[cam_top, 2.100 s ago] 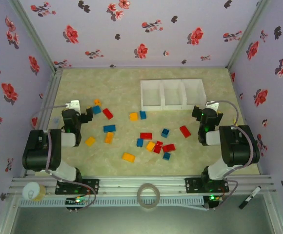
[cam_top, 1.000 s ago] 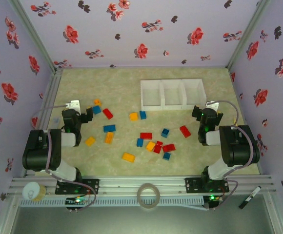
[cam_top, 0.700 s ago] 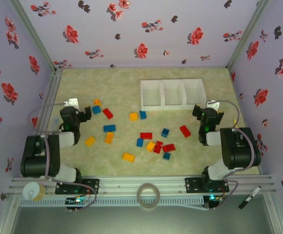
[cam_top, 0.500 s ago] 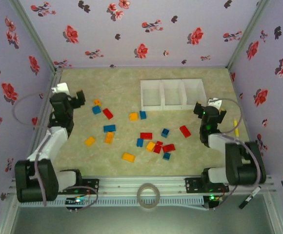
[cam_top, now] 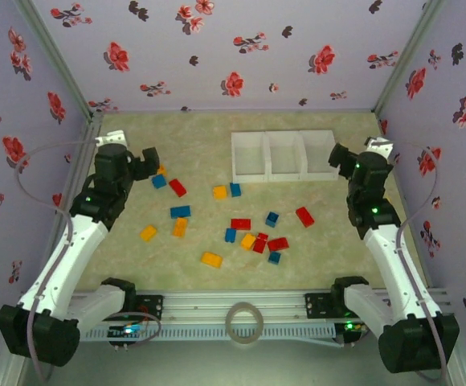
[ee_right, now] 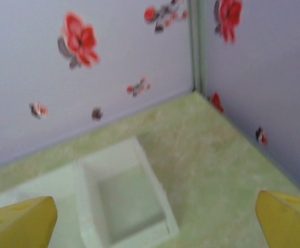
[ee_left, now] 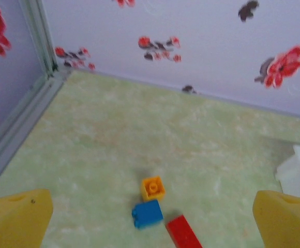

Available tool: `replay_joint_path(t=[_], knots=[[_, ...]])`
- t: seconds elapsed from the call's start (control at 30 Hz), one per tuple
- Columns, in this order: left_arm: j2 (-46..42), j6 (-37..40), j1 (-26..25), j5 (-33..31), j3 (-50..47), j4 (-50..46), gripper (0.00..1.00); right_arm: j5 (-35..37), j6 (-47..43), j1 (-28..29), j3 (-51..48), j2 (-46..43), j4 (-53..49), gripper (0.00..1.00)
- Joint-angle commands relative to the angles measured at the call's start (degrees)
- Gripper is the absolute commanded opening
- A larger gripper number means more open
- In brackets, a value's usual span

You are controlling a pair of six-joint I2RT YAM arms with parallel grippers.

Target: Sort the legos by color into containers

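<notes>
1. Holding the left hand (cam_top: 147, 158) spread wide, pinching nothing, above the far left part of the surface (cam_top: 193, 133).
2. Hovering there just beside an orange brick (cam_top: 160, 169), a blue brick (cam_top: 159, 182) and a red brick (cam_top: 177, 187), lying close together in a short row.
3. Showing those three in the left wrist view between the yellow fingertips (ee_left: 15, 214), orange farthest, red nearest.
4. Holding the right hand (cam_top: 339, 157) spread wide too, pinching nothing, just beside the right end of the white tray (cam_top: 285, 174).
5. Resting the white tray flat toward the far right of the surface, its three compartments running left to right.
6. Lying scattered between tray and arm bases: the legos (cam_top: 240, 224), red, blue and orange mixed, all outside the compartments.
</notes>
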Motion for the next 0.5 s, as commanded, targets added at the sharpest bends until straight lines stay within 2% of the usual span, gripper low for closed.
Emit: replay_joint_path(t=[0.0, 0.13, 0.33, 0.47], knots=[[2.14, -5.56, -0.84, -1.97, 3.31, -9.34, 1.0, -7.04, 2.11, 0.77, 2.96, 0.28, -11.31, 0.99], [7.42, -9.3, -0.83, -2.31, 5.02, -13.94, 1.0, -9.34, 2.96, 2.66, 5.19, 1.92, -16.03, 0.97], [23.12, -11.22, -0.65, -2.85, 13.34, -19.6, 1.0, -9.26, 3.66, 7.68, 7.4, 4.24, -21.57, 0.9], [32.87, -11.13, 0.52, -2.45, 18.64, -19.7, 0.94, -9.17, 3.92, 9.79, 7.62, 5.05, -23.82, 0.86]])
